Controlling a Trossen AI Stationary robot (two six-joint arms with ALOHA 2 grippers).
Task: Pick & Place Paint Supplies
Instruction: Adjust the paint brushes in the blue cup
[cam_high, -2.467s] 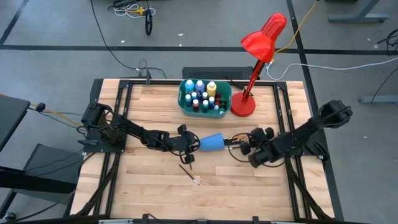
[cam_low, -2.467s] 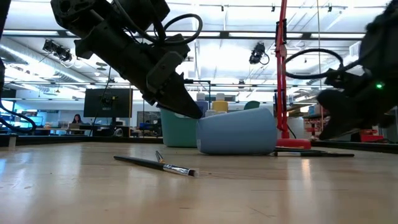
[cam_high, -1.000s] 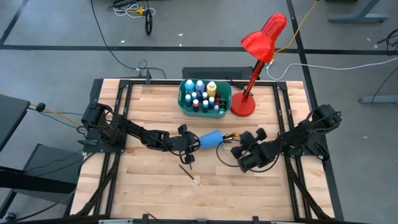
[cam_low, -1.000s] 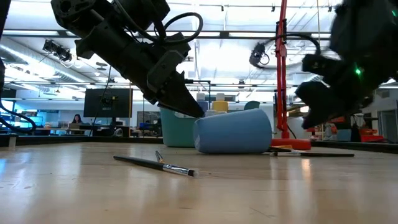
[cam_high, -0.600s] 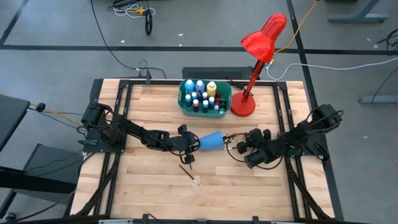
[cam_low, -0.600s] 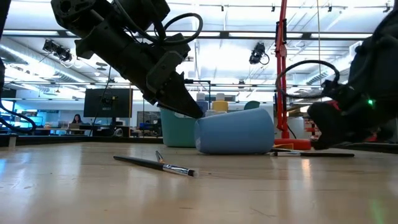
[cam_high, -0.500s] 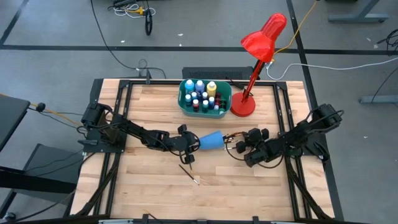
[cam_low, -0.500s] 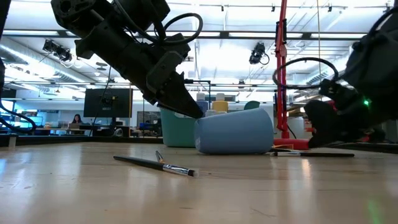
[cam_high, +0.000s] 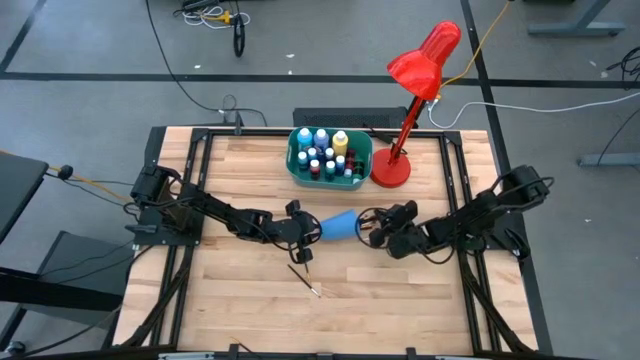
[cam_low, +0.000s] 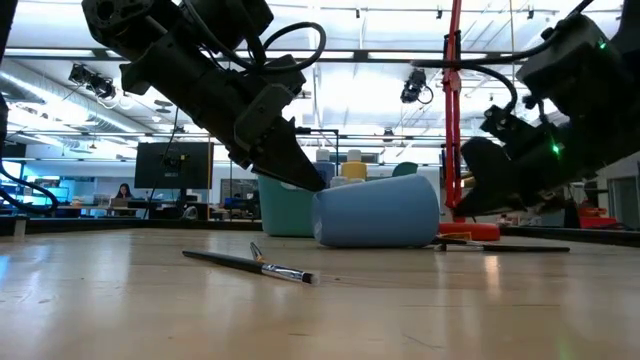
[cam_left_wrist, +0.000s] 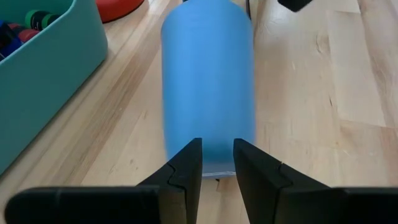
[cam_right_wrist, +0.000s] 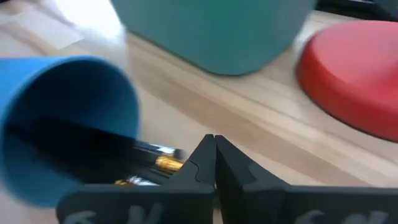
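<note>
While lying on its side at mid-table, the blue cup (cam_high: 340, 226) is being pinched at its base by the left gripper (cam_high: 312, 231), jaws narrowly parted on it. Paintbrushes (cam_right_wrist: 146, 163) are spilling from its mouth; two loose paintbrushes are lying nearer the front edge. The right gripper (cam_high: 377, 228), fingers pressed together, is hovering at the mouth. Paint bottles (cam_high: 323, 152) are standing in the teal tub (cam_high: 297, 170) beside the red lamp (cam_high: 392, 170).

Grey floor (cam_high: 300, 60) strewn with cables surrounds the wooden tabletop (cam_high: 240, 280), with ceiling lights (cam_low: 60, 62) and monitors (cam_low: 172, 165) beyond.
</note>
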